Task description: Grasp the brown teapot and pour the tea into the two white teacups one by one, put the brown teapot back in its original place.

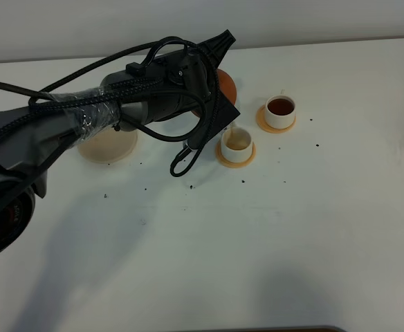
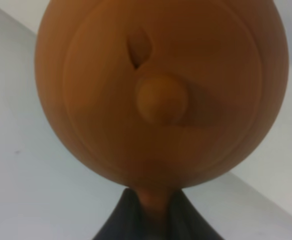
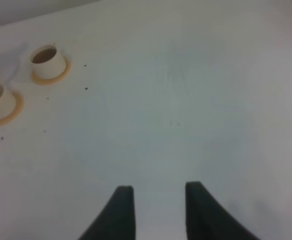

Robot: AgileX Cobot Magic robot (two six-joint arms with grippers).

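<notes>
Tilted teapot [image 1: 224, 86] over nearer teacup [image 1: 236, 142]; open table [image 1: 306, 235] rightward.

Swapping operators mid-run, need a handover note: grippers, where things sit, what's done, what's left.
Left gripper: shut on the handle of the brown teapot, which is lifted and tipped over the near teacup.
Right gripper: open, empty, above bare table.
Far teacup: dark tea inside, done.
The near teacup holds some pale tea; the pour looks under way.
Beige saucer: nothing on it.
Left to do: finish this pour, then set the teapot back on the saucer.
</notes>
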